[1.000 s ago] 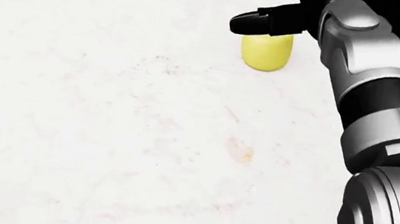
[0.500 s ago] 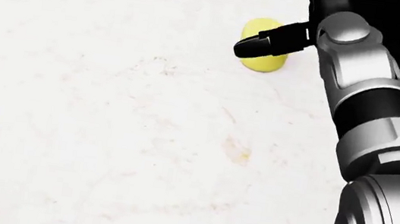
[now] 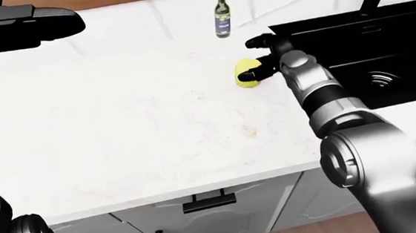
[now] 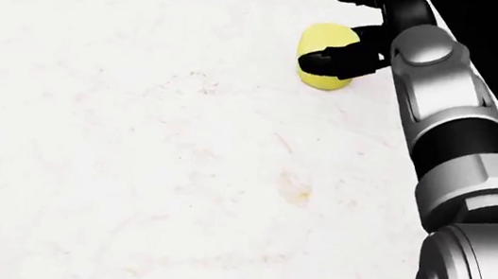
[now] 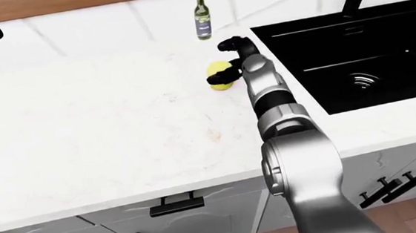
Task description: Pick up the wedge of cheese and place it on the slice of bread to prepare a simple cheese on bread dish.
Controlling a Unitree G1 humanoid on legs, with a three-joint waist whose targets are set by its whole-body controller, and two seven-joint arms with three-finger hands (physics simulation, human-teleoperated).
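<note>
On the far right part of the white marble table (image 3: 120,129), close to the black sink (image 5: 352,55), lies the yellow wedge of cheese (image 4: 322,45). It looks rounded and rests directly on the table surface. The right hand (image 4: 357,31) reaches it from the right, its black fingers (image 4: 330,62) spread about the cheese: one lies across the cheese's near side, another points left beyond its far side, and they do not appear clenched round it. A dark bottle (image 3: 221,12) stands upright farther back on the table, well apart from the cheese. At the far left of the left-eye view the left hand (image 3: 26,25) hangs over the table; whether its fingers are released or clenched cannot be told.
</note>
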